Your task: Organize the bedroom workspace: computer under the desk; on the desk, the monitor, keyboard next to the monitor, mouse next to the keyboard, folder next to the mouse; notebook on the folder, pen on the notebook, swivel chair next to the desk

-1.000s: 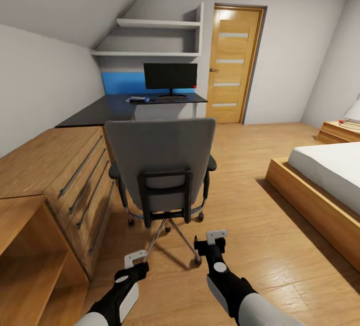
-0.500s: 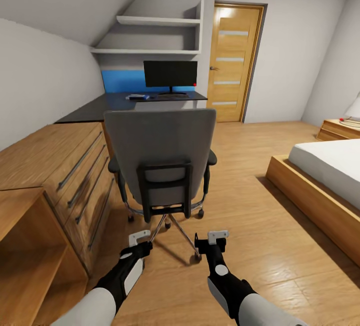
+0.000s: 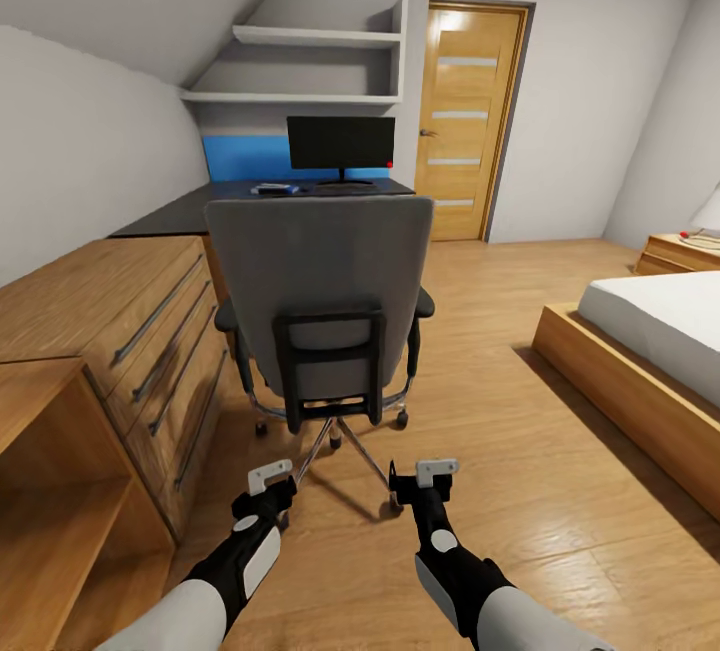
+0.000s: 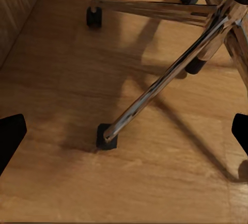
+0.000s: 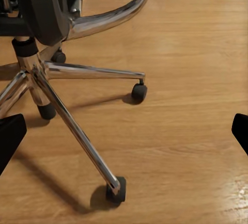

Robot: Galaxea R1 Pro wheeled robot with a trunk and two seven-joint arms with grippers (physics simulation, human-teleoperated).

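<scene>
The grey swivel chair stands with its back to me, between me and the black-topped desk. On the desk stands the black monitor, with the flat keyboard at its foot and a small blue flat item to its left. The chair's backrest hides its seat, so the folder is hidden. My left gripper and right gripper hang open and empty low behind the chair's chrome base. The wrist views show a castor and a base leg between wide-apart fingertips.
A low light-wood cabinet with long handles and an open wooden shelf unit line the left wall. A bed and a nightstand stand at the right. A wooden door is beyond the desk. Open floor lies right of the chair.
The whole view has sunk lower, so the chair looks nearer and covers more of the desk. My left gripper has moved a little forward.
</scene>
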